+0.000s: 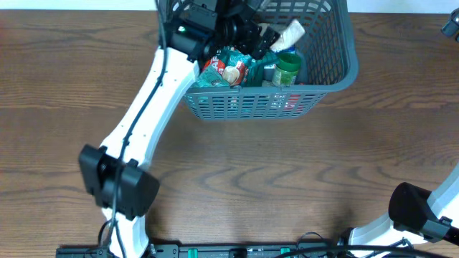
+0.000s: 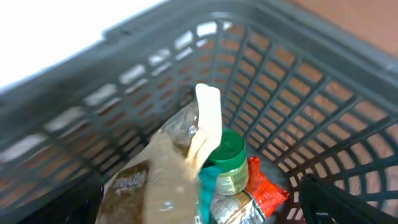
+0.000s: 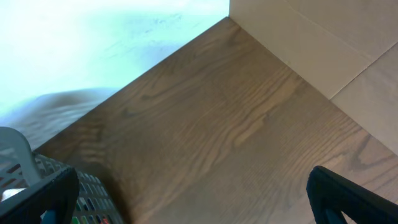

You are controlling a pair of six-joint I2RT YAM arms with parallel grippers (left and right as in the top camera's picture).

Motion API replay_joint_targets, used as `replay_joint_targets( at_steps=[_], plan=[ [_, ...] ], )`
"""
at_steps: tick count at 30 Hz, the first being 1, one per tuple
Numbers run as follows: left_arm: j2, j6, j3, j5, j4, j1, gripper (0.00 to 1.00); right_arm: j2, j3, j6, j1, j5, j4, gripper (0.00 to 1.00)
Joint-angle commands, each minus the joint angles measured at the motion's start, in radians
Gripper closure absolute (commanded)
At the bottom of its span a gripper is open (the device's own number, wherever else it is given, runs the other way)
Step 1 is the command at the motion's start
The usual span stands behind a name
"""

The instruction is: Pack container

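Note:
The dark grey lattice container (image 1: 251,104) stands at the table's far middle; its wall fills the left wrist view (image 2: 280,93), and a corner shows in the right wrist view (image 3: 87,194). My left gripper (image 1: 254,39) reaches into it with fingers wide apart (image 2: 199,208). A tan and brown bag (image 2: 168,174) lies between them, its white end sticking up (image 1: 288,34). Beside it are a green-lidded bottle (image 2: 231,158), a red packet (image 2: 266,190) and a teal packet (image 1: 237,61). My right gripper (image 3: 193,202) is open and empty over bare wood at the far right (image 1: 452,27).
A light cardboard surface (image 3: 311,43) borders the table by the right gripper. The left arm's white links (image 1: 150,93) run from the front left base up to the container. The right arm's base (image 1: 419,215) sits at the front right.

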Motion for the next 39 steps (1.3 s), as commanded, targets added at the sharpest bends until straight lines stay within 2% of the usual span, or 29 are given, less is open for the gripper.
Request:
replay_joint_targets(
  at_steps=[1, 4, 9, 20, 26, 39],
  plan=[
    [-0.196, -0.102, 0.008, -0.165, -0.057, 0.03, 0.01, -0.01, 0.005, 0.01, -0.004, 0.0, -0.002, 0.01],
    [-0.319, -0.153, 0.008, -0.295, -0.155, 0.057, 0.01, -0.01, 0.005, 0.01, -0.004, 0.0, -0.002, 0.01],
    [-0.513, -0.154, 0.008, -0.436, -0.294, 0.113, 0.01, -0.01, 0.005, 0.01, -0.004, 0.0, -0.002, 0.01],
    [-0.82, -0.154, 0.008, -0.443, -0.37, 0.167, 0.01, -0.01, 0.005, 0.01, -0.004, 0.0, -0.002, 0.01],
    [-0.91, -0.069, 0.008, -0.522, -0.449, 0.167, 0.01, -0.01, 0.005, 0.01, -0.003, 0.0, -0.002, 0.01],
    [-1.102, -0.072, 0.008, -0.577, -0.577, 0.167, 0.01, -0.01, 0.005, 0.01, -0.004, 0.0, -0.002, 0.01]
  ],
)
